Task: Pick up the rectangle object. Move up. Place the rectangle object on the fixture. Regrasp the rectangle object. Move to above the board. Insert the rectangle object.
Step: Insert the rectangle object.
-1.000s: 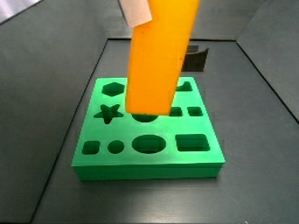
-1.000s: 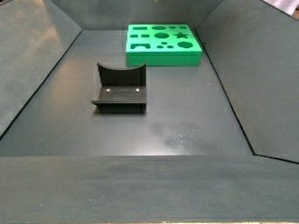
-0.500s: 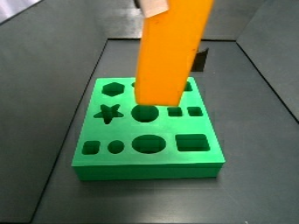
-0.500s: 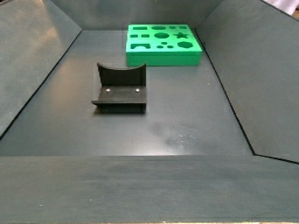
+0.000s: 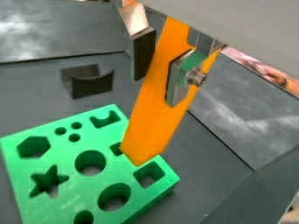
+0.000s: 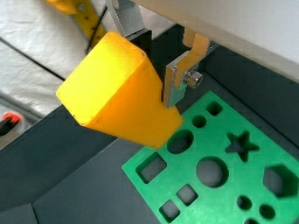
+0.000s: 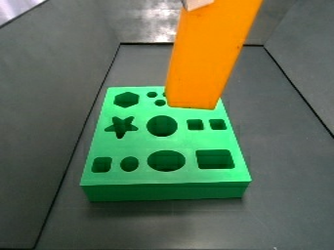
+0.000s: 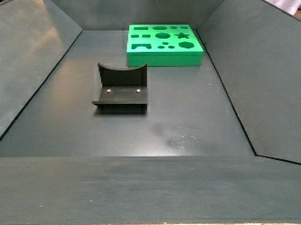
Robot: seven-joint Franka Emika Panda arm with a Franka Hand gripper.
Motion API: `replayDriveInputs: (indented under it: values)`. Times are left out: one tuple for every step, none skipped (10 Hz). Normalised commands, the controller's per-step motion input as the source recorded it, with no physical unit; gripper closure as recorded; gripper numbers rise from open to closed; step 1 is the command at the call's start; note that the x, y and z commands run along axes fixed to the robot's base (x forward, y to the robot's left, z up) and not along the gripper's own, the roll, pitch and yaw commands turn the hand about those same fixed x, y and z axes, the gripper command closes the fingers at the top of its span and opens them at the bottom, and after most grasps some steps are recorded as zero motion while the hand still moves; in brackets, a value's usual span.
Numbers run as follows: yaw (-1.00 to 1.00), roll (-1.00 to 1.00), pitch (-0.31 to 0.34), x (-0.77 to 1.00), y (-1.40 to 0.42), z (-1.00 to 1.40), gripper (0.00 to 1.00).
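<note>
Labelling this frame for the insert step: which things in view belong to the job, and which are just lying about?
Job:
- rectangle object, orange, held upright above the board
- gripper, shut on it
- board, green
- fixture, standing bare on the floor

Lying about:
- yellow cable, outside the bin in a wrist view
- small red-tipped item there; too small to identify

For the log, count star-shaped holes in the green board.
1: the star hole, beside the hexagon hole on the board; claw holds the rectangle object above, hiding some holes.

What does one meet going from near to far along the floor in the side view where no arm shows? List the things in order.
Fixture → board. The gripper, holding the rectangle object, shows only in the other views.
</note>
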Motion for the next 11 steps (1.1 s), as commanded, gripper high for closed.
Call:
replayDriveInputs:
  values:
    - [-0.52, 0.24, -0.499, 0.26, 0.00, 0.25, 1.00]
    - [-0.51, 0.19, -0.500, 0.30, 0.02, 0.25, 1.00]
    - [-0.47, 0.08, -0.500, 0.31, 0.05, 0.17, 1.00]
    - [-0.47, 0.09, -0.500, 0.26, 0.05, 0.16, 1.00]
    - [-0.41, 0.00, -0.500, 0.14, 0.08, 0.12, 1.00]
    - [-0.07, 0.00, -0.474, -0.26, 0.03, -0.17, 1.00]
    - [0.00, 0.00, -0.500, -0.06, 0.02, -0.14, 1.00]
    - [0.08, -0.04, -0.500, 0.01, 0.05, 0.10, 1.00]
    - [0.18, -0.04, -0.500, 0.00, 0.08, 0.05, 1.00]
    - [0.20, -0.04, -0.500, 0.00, 0.07, 0.03, 1.00]
    - [0.21, -0.05, -0.500, 0.00, 0.06, 0.02, 1.00]
